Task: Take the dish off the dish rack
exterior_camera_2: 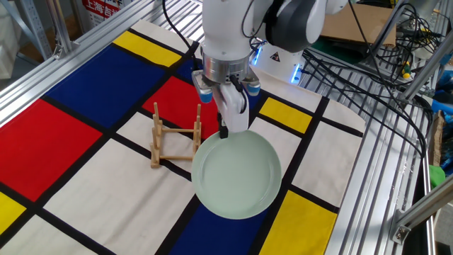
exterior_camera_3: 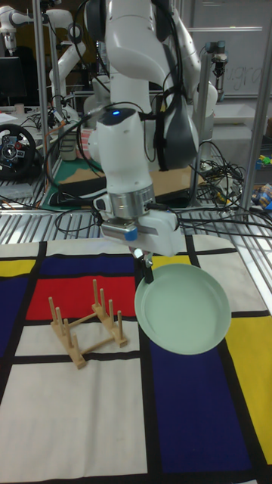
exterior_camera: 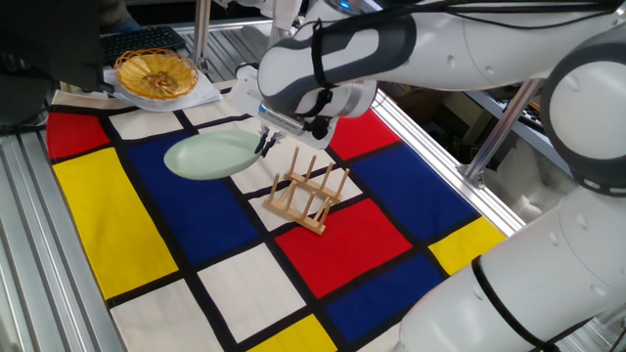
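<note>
The dish [exterior_camera: 208, 154], a pale mint-green plate, lies nearly level over the blue and white squares beside the dish rack [exterior_camera: 307, 194], clear of its pegs. My gripper [exterior_camera: 262, 143] is shut on the plate's rim at the edge nearest the rack. From the other side, the gripper [exterior_camera_2: 224, 132] points down at the dish [exterior_camera_2: 237, 178], with the wooden rack [exterior_camera_2: 174, 136] empty to its left. In the tall view the dish [exterior_camera_3: 186, 310] sits right of the rack [exterior_camera_3: 85, 324], pinched by the gripper [exterior_camera_3: 147, 274]. I cannot tell whether the dish touches the cloth.
A yellow woven basket [exterior_camera: 156, 73] stands on a white sheet at the far corner. The checked cloth [exterior_camera: 323, 249] covers the table. Aluminium frame rails [exterior_camera_2: 368, 177] and cables run along the edges.
</note>
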Available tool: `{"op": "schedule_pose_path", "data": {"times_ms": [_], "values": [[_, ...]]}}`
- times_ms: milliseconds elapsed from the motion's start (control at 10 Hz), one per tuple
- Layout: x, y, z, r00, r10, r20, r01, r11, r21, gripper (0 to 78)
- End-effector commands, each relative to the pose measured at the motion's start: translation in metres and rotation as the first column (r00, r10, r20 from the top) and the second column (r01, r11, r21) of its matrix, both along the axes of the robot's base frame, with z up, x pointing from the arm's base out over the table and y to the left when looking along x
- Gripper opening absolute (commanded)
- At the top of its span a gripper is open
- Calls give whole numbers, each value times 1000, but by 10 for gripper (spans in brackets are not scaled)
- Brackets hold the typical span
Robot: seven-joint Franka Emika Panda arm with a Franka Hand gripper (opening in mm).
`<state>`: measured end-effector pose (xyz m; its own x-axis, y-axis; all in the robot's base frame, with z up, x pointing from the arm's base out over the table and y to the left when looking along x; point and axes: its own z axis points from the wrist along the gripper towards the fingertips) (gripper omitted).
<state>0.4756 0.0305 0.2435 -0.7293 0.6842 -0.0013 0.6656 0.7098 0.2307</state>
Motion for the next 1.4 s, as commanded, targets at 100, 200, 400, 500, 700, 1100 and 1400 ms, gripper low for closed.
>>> {"op": "schedule_pose_path", "data": {"times_ms": [100, 200, 400, 500, 700, 1100, 1400], "values": [[0, 1, 2, 996, -27, -88, 23, 998, -53, 11], [0, 1, 2, 995, -27, -95, 23, 998, -53, 11], [0, 1, 2, 995, -14, -98, 9, 999, -52, 11], [0, 1, 2, 995, -10, -98, 5, 999, -47, 11], [0, 1, 2, 995, -13, -94, 10, 999, -35, 11], [-8, 3, -14, 998, -50, -46, 50, 999, -7, 11], [-14, 6, -29, 998, -62, -19, 62, 998, -9, 11]]}}
